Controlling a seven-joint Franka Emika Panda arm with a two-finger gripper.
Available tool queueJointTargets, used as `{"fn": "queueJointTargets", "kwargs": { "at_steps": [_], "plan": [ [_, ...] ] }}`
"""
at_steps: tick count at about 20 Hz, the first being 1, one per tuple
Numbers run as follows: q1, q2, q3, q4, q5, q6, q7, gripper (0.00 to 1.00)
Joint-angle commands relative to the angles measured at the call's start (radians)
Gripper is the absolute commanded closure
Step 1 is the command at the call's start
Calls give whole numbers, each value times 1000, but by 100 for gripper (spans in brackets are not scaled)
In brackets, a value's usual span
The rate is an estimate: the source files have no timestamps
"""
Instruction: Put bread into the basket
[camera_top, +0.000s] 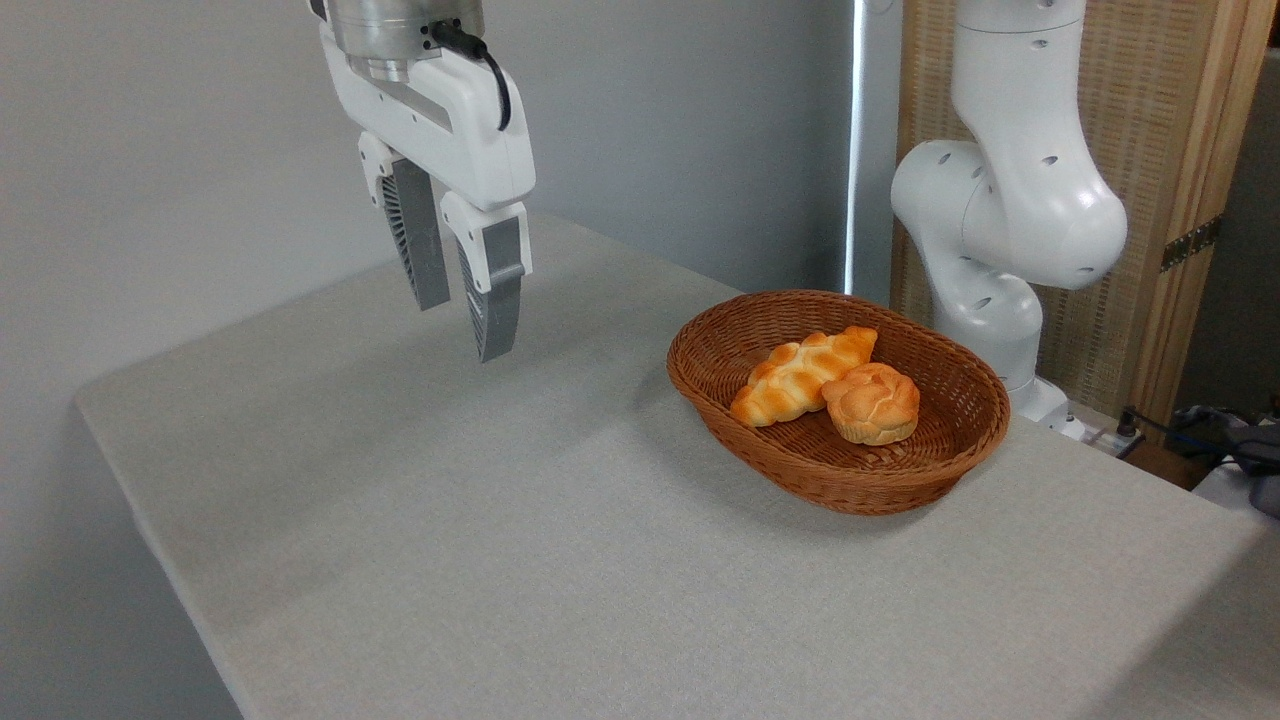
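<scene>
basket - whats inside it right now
Inside the wicker basket lie two pieces: a long braided loaf and a round knotted bun resting against it. The basket floor beneath them is covered, so anything underneath cannot be seen.

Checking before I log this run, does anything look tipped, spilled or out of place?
Nothing stands out. The round golden knotted bun sits inside the oval brown wicker basket, touching the long braided loaf; nothing spilled.

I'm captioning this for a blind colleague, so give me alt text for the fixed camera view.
A round knotted bun and a long braided loaf lie touching inside an oval wicker basket on a grey table. The robot gripper hangs above the table to the left of the basket, jaws fully open and empty.
</scene>
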Motion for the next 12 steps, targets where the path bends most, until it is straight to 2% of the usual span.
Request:
{"fn": "queueJointTargets", "kwargs": {
  "at_steps": [1, 12],
  "plan": [
    [10, 7, -11, 10, 74, 11, -58, 0],
    [10, 7, -14, 13, 71, -61, -55, 0]
  ]
}}
